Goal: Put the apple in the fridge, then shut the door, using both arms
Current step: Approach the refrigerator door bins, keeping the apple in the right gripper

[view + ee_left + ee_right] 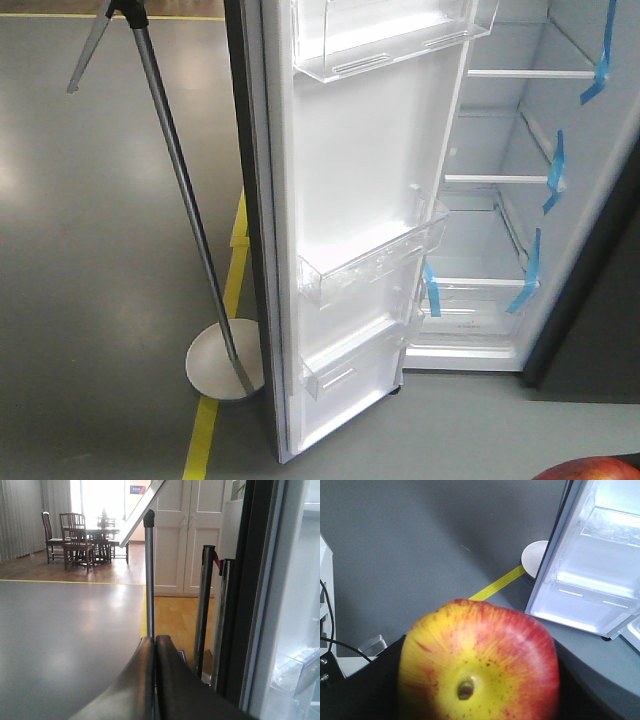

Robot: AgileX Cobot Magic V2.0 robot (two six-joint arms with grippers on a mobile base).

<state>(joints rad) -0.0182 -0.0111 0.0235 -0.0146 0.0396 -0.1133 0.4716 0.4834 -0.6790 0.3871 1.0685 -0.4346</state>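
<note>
The apple [480,665], red with yellow patches and a stem dimple, fills the right wrist view, and my right gripper [479,682] is shut on it with black fingers [367,685] on either side. Its red top shows at the bottom right corner of the front view, apple [590,468]. The fridge [500,180] stands open, white inside, with blue tape on its glass shelves. Its door [360,200] is swung wide to the left, carrying clear bins, and also shows as door [590,580]. My left gripper [155,641] is shut and empty, just left of the door's dark edge [255,580].
A slanted silver pole [180,180] on a round white base [222,360] stands left of the door, on a yellow floor line [205,430]. Chrome posts [204,605], white cabinet doors [185,535] and a dining table with chairs [82,537] lie beyond the left gripper.
</note>
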